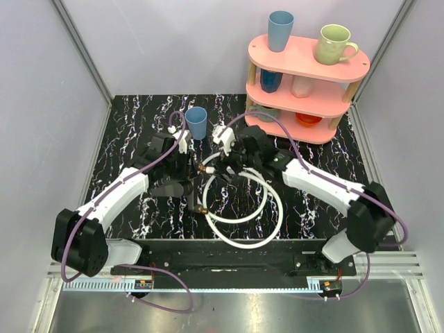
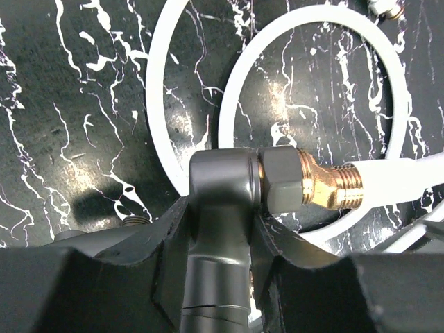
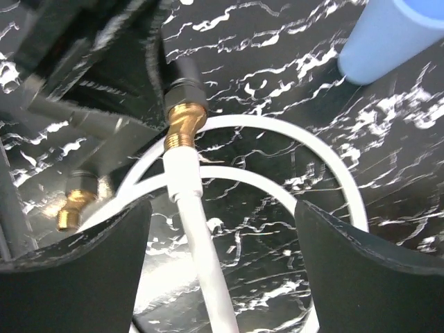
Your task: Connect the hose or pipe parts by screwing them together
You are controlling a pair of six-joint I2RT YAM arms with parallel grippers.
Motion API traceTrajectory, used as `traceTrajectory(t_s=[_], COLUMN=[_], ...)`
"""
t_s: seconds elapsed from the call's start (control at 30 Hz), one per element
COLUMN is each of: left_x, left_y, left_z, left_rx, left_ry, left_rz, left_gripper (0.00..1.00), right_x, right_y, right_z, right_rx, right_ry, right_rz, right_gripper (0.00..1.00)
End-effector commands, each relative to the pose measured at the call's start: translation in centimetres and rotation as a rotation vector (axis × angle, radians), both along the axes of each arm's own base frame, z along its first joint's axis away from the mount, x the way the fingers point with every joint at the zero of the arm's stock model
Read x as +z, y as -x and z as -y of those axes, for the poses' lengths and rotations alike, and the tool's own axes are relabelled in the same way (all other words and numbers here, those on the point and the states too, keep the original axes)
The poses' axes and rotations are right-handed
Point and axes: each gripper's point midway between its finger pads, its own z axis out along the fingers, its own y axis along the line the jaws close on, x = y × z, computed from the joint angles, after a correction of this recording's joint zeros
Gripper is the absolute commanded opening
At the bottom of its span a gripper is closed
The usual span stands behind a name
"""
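And the left claw (image 2: 220, 239) pinches the grey elbow fitting (image 2: 220, 182), brass hose end (image 2: 326, 184) jutting to its right, while the right claw (image 3: 223, 229) is spread astride the white hose (image 3: 191, 191), whose springy coil could cross the threads.

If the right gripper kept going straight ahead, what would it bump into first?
The right gripper would probably meet the white hose between its open fingers, then the brass fitting; depth is unclear.

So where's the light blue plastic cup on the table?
In the top view the light blue plastic cup stands left of centre on the black marbled table, just beyond the left arm, left of the pink shelf.
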Motion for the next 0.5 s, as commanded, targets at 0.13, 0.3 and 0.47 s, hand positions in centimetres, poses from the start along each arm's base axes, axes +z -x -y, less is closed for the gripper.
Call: traceTrajectory(t_s=[0.13,0.3,0.47], left_x=[3.4,2.6,1.9], left_y=[-2.0,-1.3,-0.9], left_z=[1.9,2.6,2.8], left_rx=[-0.052,-0.101,-0.123], left_ry=[0.111,0.156,0.159], left_rz=[0.007,-0.078,-0.124], left_gripper=[0.00,0.00,0.00], right_x=[4.8,3.2,1.2], right_y=[3.3,3.4,2.1], right_z=[0.0,-0.1,-1.0], right_rx=[0.267,0.311,0.317], right_ry=[0.044,0.223,0.366], right_rz=[0.820,0.973,1.067], right_gripper=[0.91,0.90,0.88])
